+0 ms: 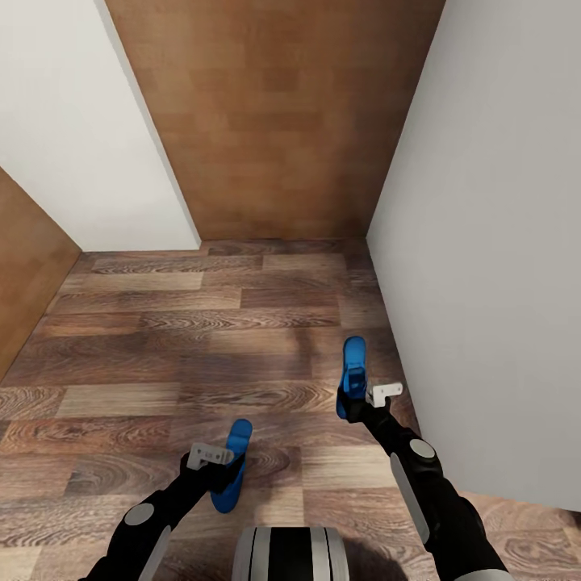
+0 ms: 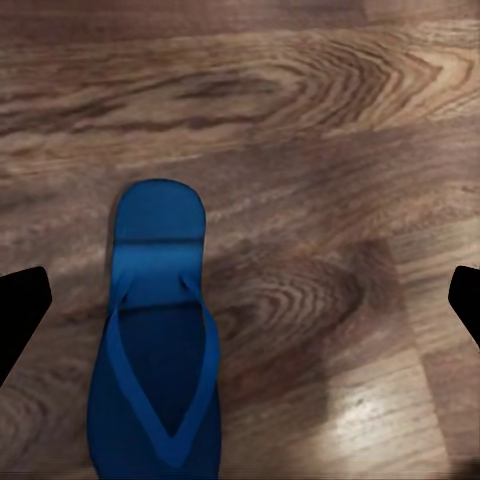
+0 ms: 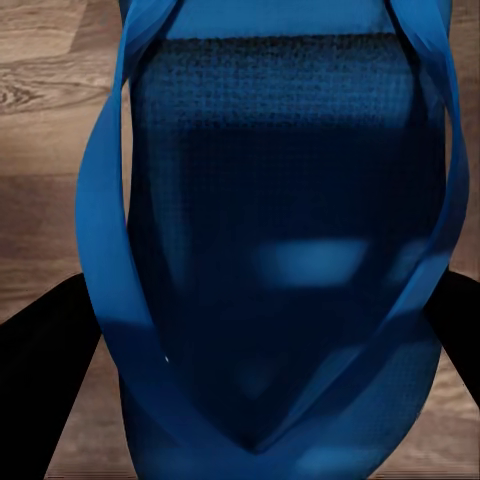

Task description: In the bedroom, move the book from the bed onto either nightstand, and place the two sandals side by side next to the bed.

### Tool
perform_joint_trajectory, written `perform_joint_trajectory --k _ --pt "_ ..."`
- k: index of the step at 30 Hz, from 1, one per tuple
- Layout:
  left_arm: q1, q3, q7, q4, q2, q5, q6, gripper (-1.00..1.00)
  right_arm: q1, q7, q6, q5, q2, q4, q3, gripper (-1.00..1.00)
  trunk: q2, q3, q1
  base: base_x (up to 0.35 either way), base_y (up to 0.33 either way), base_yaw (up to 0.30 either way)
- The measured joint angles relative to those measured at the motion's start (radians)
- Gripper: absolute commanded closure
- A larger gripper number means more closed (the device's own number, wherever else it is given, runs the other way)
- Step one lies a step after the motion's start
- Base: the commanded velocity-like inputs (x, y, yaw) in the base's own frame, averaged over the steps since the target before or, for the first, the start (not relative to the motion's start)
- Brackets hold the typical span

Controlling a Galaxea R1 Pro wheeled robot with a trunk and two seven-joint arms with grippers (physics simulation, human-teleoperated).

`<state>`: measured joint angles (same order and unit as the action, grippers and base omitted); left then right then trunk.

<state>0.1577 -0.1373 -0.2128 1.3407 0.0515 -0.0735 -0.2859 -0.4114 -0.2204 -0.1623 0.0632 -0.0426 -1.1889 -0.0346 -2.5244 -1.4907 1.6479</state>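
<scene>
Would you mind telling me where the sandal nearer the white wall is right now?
In the head view that sandal is at the right gripper, over the wood floor beside the white wall, ahead of the other sandal.

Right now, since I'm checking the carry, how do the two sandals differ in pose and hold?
In the head view, the left sandal sits low and near the robot's base, while the right sandal is farther forward, by the white wall. The right wrist view shows its sandal much closer than the left's. Both are blue flip-flops over the wood floor.
</scene>
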Motion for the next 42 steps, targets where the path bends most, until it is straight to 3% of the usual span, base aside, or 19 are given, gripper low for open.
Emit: perform_joint_trajectory --k 4,16,26,38,42 --pt "0.000 -0.001 0.000 0.000 0.000 0.000 0.000 -1.00 0.000 0.001 0.000 0.000 -0.001 0.001 0.000 1.00 -0.001 -0.015 0.002 0.000 0.000 0.000" --pt "0.000 -0.002 -0.002 0.000 0.000 -0.001 0.000 -1.00 0.000 0.001 0.000 0.000 -0.002 0.003 0.000 1.00 -0.001 -0.016 0.002 0.000 0.000 0.000" --pt "0.000 -0.025 -0.002 -0.001 0.000 -0.001 0.000 -1.00 0.000 0.002 0.000 0.000 -0.002 0.003 0.000 1.00 -0.001 -0.016 0.002 0.000 0.000 0.000" --pt "0.000 -0.032 -0.002 -0.001 -0.007 -0.001 0.000 -1.00 0.000 0.002 0.000 0.000 -0.002 0.003 0.000 1.00 -0.004 -0.062 0.007 0.000 0.000 0.000" --pt "0.000 -0.032 -0.002 -0.001 -0.008 -0.001 0.000 -1.00 0.000 0.001 0.000 0.000 -0.002 0.003 0.000 1.00 -0.004 -0.062 0.007 0.000 0.000 0.000"
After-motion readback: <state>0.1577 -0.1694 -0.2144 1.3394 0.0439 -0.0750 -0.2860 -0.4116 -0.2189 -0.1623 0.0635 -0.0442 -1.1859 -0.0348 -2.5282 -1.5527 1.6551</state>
